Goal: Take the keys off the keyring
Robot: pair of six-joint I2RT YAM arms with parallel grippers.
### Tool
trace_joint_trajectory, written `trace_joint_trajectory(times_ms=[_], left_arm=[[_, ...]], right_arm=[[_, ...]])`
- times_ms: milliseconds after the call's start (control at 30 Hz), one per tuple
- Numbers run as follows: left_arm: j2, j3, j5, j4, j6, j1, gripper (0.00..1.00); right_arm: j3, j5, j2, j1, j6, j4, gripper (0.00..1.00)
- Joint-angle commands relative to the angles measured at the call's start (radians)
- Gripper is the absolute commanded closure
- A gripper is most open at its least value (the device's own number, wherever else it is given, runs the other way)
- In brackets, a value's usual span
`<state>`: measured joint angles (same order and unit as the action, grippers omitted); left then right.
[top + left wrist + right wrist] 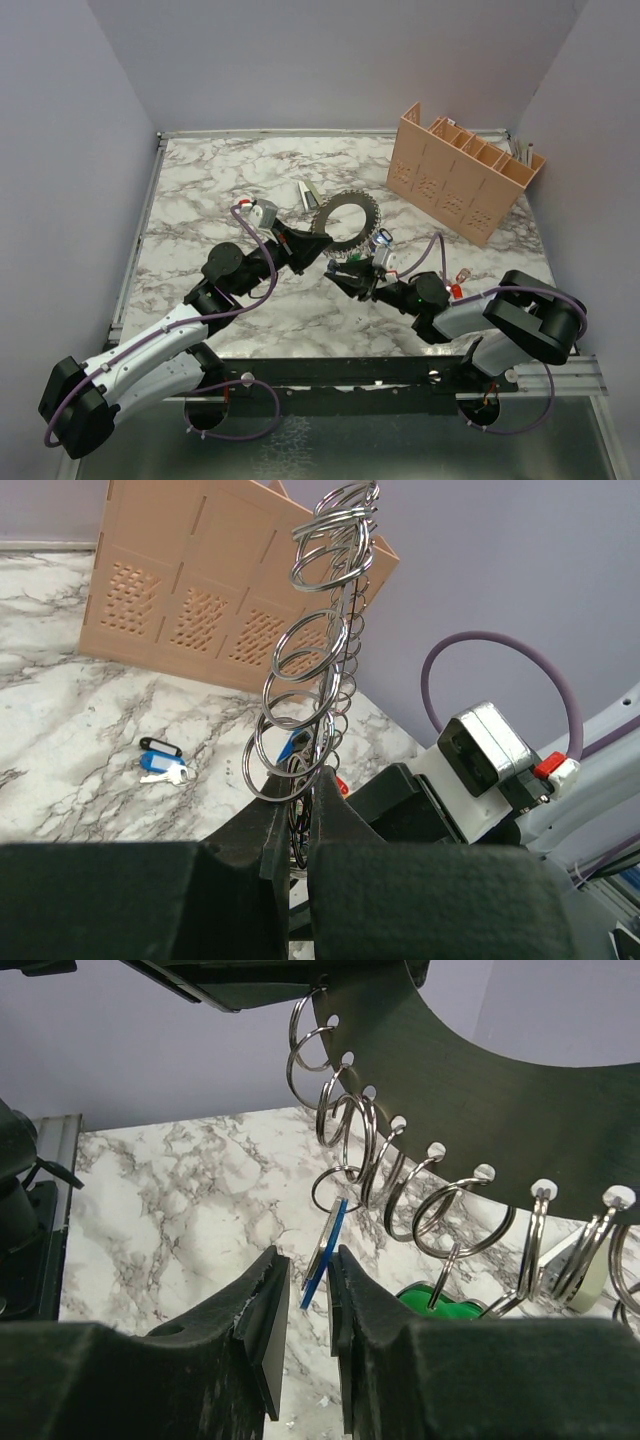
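Fingers (250, 1320) of the right gripper (308, 1262) stand narrow, with the blue key (322, 1255) hanging edge-on in the slit between them; I cannot tell whether the pads are pressing on it yet. Just beside it dangles a green key (450, 1295), each on its own small split ring (345, 1125) threaded through a hole at the rim of the keyring (480, 1110). A little further out, the left gripper (300, 800) is clamped on the band of that ring and holds it up off the table (220, 190), roughly mid-table between the two arms. Beyond, a loose blue-headed key (165, 771) lies on the marble, and the slotted peach box (465, 170) stands at the far right. The risk I see is a thin, off-centre pinch: the key could twist and slip out. A straight pull might also drag the whole ring askew in the left grip, since the split ring won't open by itself, and the crowded neighbouring rings could snag.
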<state>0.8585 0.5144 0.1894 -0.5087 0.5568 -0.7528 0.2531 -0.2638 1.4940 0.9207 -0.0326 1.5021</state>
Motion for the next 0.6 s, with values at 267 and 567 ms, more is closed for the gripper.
trace_joint_trajectory(times_ms=[267, 567], left_arm=[[-0.036, -0.013, -0.084, -0.077, 0.052, 0.004, 1.00], [-0.120, -0.099, -0.281, -0.075, 0.218, 0.003, 1.00]], right_arm=[[-0.019, 0.049, 0.005, -0.005, 0.006, 0.230, 0.99], [-0.015, 0.019, -0.074, -0.005, 0.055, 0.066, 1.00]])
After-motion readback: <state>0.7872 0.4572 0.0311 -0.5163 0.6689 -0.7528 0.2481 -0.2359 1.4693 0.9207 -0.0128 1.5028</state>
